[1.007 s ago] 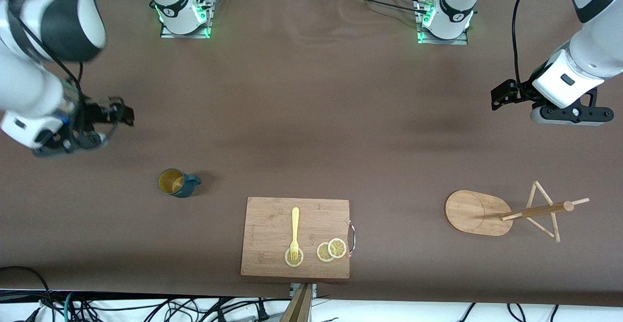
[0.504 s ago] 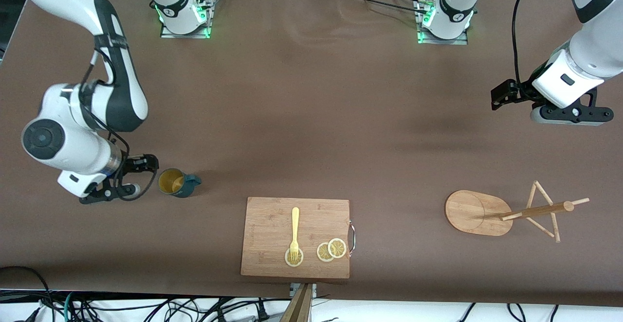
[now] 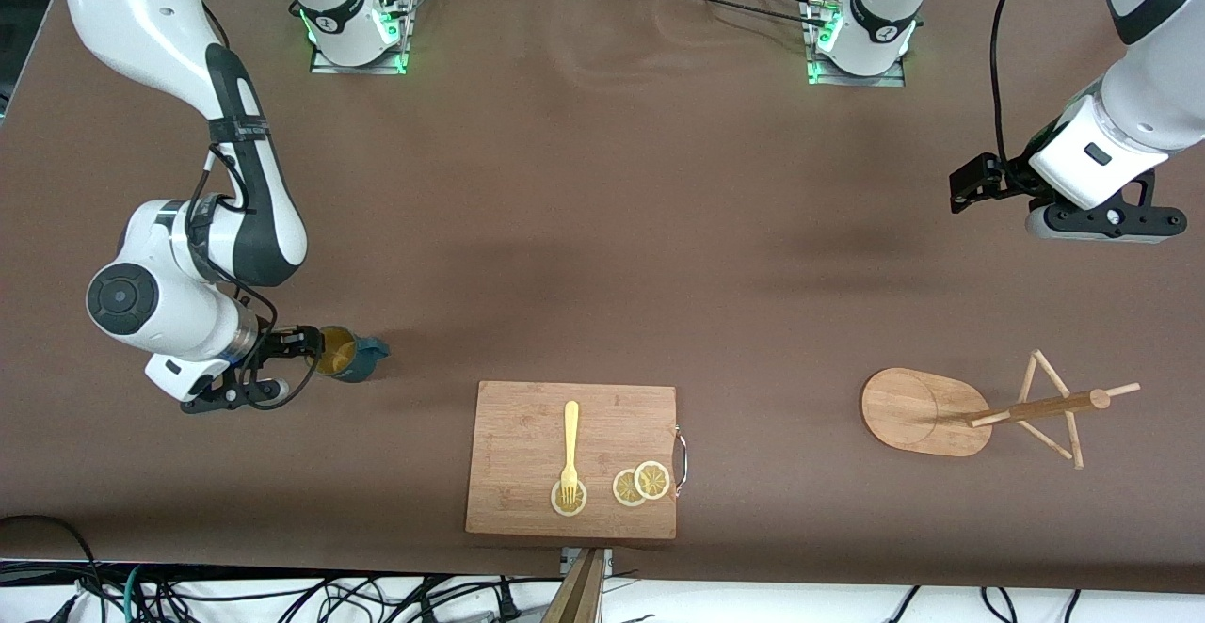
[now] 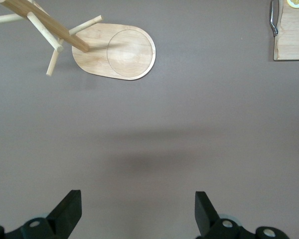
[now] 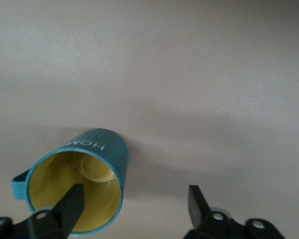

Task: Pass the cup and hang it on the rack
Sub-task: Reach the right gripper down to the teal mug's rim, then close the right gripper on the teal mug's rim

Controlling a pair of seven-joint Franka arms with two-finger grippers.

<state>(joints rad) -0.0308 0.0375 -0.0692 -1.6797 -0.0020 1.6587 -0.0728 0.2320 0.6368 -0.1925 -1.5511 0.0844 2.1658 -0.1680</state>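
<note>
Low in the front view, toward the right arm's end of the bench (image 3: 602, 228): cup (image 3: 350, 356), dark teal and ribbed outside, yellow inside, small handle turned toward the middle of the bench. Resting on the bench, not lifted.

Right at the cup's mouth: right gripper (image 3: 303, 341), reaching in from the right arm's end. Fingers (image 5: 65, 209) spread wide in the right wrist view, one over the yellow inside, the other outside the cup, the teal wall between them. No pinch on the wall visible; contact impossible to tell.

High in the frame at the left arm's end: left gripper (image 4: 138, 214), hanging over bare bench and waiting. Fingers spread wide, nothing between them.

Lower in the frame below that gripper, nearer to the front camera: rack (image 3: 904, 411), with a flat oval wooden base, one post and thin pegs. Well apart from the cup, nothing on the pegs.

At the bottom middle of the frame, between cup and rack and nearer to the camera than both: cutting board (image 3: 527, 416) with a metal handle. On it a yellow fork (image 3: 570, 449), tines on one lemon slice (image 3: 569, 501), and two more slices (image 3: 642, 484) overlapping just beside.
</note>
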